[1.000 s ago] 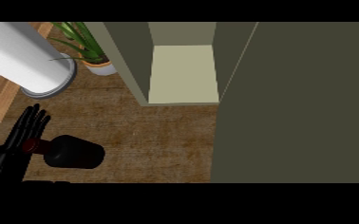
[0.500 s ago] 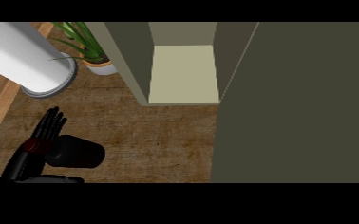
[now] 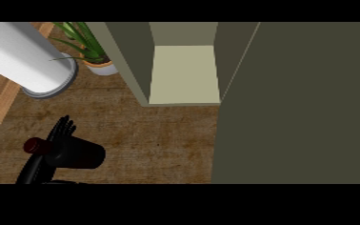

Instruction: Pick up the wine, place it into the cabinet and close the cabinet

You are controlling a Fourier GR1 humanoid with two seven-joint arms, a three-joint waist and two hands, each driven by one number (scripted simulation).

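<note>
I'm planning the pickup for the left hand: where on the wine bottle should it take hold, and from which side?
Grip the wine bottle round its wide dark body, not the narrow red-capped neck. It lies on its side on the counter, neck pointing left, so the body gives the fingers more to wrap. The left hand already sits at its left end; coming from the side, curling round the body, looks best.

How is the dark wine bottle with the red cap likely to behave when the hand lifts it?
The dark wine bottle with the red cap looks tall and narrow, so it may tip easily. Its smooth round body could slip or roll if laid down. The left hand, fingers straight beside it, has not yet curled round it.
</note>
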